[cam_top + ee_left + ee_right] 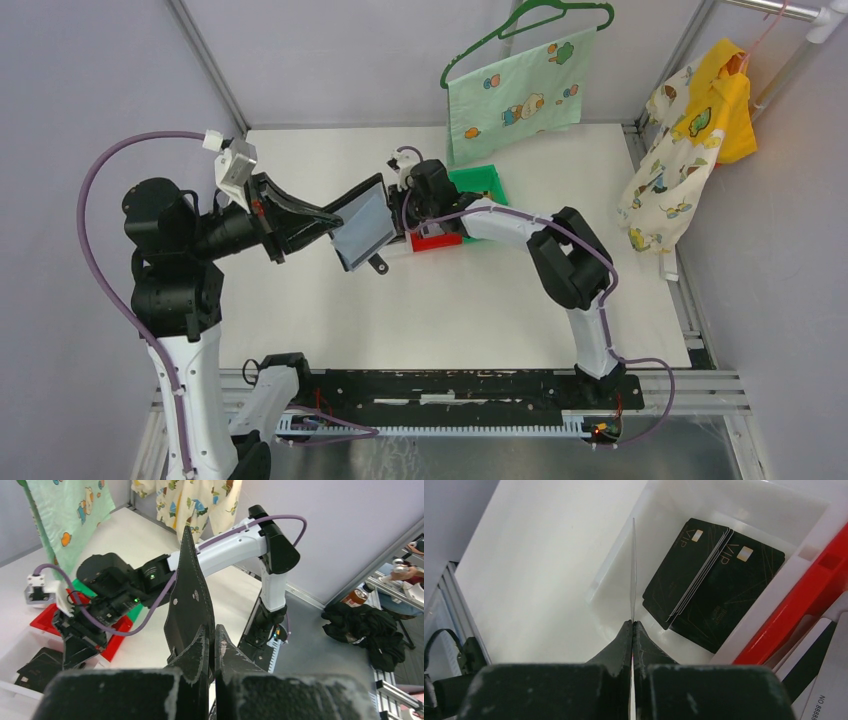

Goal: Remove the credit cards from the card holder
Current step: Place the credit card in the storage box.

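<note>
1. The left jaws are clamped shut on one edge of the card holder (190, 595), a black, stitched, leather-like folding wallet. It hangs open in the air above the white bench (450, 310), its grey-blue lining exposed.
2. The right jaws pinch one thin, rigid credit card (633, 570), seen edge-on, over the rim of a clear plastic bin (724, 505).
3. Flat black credit cards (704, 585) marked "VIP" lie overlapping inside that bin, beside a red bin (804, 600).
</note>
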`<state>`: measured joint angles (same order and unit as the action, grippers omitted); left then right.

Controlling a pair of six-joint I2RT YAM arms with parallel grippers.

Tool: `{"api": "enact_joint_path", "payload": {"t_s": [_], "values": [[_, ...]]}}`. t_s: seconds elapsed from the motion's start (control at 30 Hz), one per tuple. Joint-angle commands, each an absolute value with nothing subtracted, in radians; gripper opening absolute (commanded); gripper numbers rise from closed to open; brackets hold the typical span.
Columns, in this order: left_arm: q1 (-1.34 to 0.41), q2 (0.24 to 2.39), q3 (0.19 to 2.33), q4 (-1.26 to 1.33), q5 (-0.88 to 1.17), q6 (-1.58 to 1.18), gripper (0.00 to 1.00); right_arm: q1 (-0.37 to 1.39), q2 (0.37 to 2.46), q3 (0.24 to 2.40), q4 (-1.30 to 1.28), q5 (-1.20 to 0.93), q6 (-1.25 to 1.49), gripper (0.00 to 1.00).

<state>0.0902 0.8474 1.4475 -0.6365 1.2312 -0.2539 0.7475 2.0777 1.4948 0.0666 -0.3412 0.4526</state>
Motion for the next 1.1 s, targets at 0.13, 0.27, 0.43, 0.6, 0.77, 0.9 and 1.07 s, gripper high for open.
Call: {"api": "enact_joint_path", "payload": {"t_s": [0.13,0.27,0.43,0.6,0.77,0.9,1.07], "values": [[0.093,0.842,1.444,-0.576,1.299,-0.321,0.02,0.772,2.154,1.660,-0.044,-0.250,0.364,0.00],[0.092,0.842,1.430,-0.551,1.303,-0.353,0.02,0.773,2.167,1.683,-0.065,-0.207,0.345,0.05],[0.093,0.843,1.425,-0.529,1.306,-0.387,0.02,0.774,2.149,1.685,-0.067,-0.168,0.324,0.23],[0.094,0.841,1.425,-0.519,1.308,-0.398,0.02,0.774,2.135,1.702,-0.107,-0.134,0.304,0.36],[0.092,0.846,1.418,-0.518,1.313,-0.405,0.02,0.760,1.954,1.604,-0.034,-0.174,0.278,0.60],[0.094,0.846,1.420,-0.519,1.323,-0.413,0.02,0.711,1.673,1.390,0.153,-0.297,0.245,0.80],[0.092,0.843,1.414,-0.508,1.336,-0.438,0.02,0.630,1.407,1.215,0.248,-0.495,0.156,0.98]]}}
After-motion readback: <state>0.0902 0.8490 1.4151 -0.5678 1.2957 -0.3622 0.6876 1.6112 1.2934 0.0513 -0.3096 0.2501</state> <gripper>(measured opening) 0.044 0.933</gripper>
